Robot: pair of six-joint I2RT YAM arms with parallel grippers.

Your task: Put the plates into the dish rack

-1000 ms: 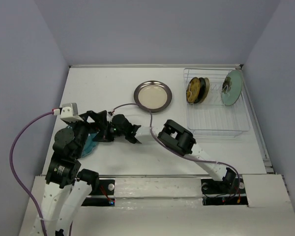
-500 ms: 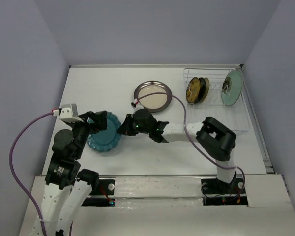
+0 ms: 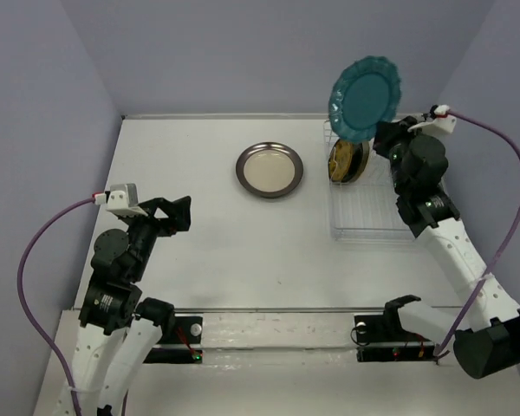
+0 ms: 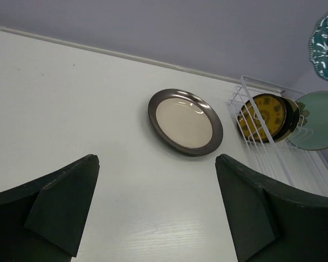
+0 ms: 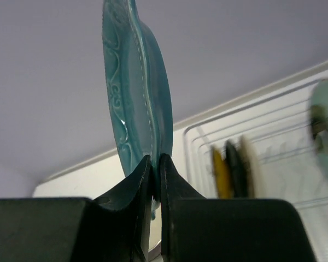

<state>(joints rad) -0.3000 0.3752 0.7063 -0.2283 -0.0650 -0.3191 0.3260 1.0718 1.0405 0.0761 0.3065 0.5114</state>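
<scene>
Step in hand: transport. White wire dish rack sits at two o'clock; dark teal scalloped plate hangs upright above its far-left corner, rim clamped in right gripper; left gripper gapes, empty; next, judged: align edge, lower into free slot.

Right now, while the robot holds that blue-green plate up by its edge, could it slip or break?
It looks stiff: the teal plate stands upright without bending. It may be slippery, since the glaze shines and the right hand pinches only its rim. It seems like pottery, so falling onto the dish rack could chip it.
</scene>
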